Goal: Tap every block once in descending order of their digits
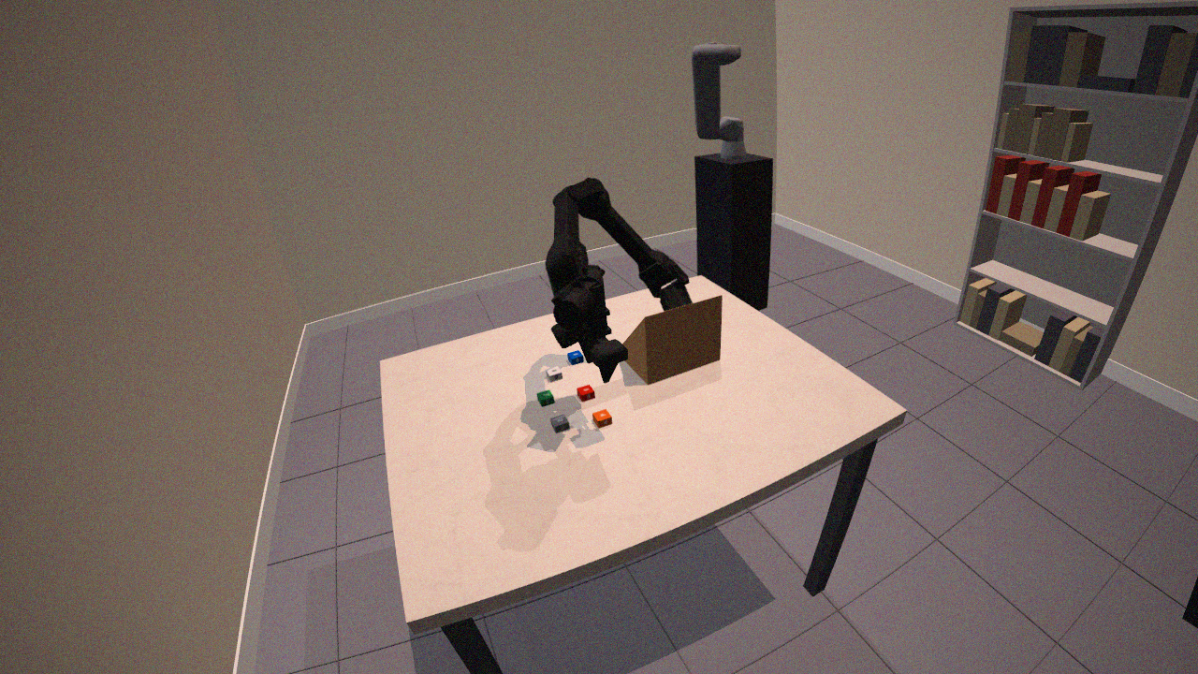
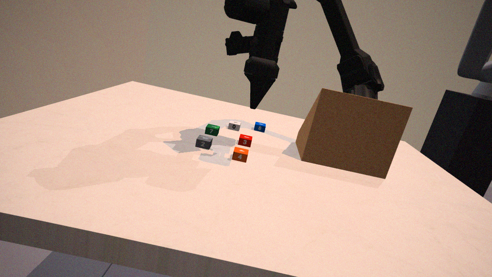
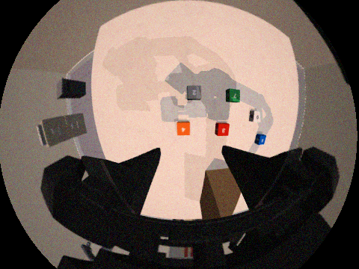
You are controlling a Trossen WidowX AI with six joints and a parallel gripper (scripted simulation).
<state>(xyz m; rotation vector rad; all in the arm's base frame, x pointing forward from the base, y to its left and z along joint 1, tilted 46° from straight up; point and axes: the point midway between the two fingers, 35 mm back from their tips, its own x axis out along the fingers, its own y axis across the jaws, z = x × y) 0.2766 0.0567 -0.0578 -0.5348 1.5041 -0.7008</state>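
Nearest you in the exterior view, your orange block (image 1: 602, 417) (image 2: 240, 154) (image 3: 183, 128) reads 4 and your gray block (image 1: 559, 424) (image 2: 203, 142) (image 3: 194, 93) reads 2. Behind them, you read 3 on the red block (image 1: 585, 393) (image 2: 245, 141) (image 3: 222, 129), 7 on the green block (image 1: 545, 398) (image 2: 212, 129) (image 3: 232, 95), 0 on the white block (image 1: 554, 373) (image 2: 234, 125) (image 3: 257, 116) and 8 on the blue block (image 1: 575, 358) (image 2: 260, 127) (image 3: 260, 139). All six sit apart on the pale, faintly mottled table (image 1: 711, 469) (image 2: 240, 206) (image 3: 149, 22), below your gripper (image 1: 608, 378) (image 2: 253, 108) (image 3: 191, 149). Its tapered black fingers stand wide apart with nothing between them, raised clear of the blocks. In your wrist view, orange and red lie just beyond the gap between the tips. The brown, slope-sided block (image 1: 686, 344) (image 2: 354, 134) (image 3: 224, 187) stands beside the group. Farther back, you see a smooth gray arm (image 1: 708, 92) (image 2: 476, 44) on a black pedestal (image 1: 733, 226) (image 2: 450, 137).
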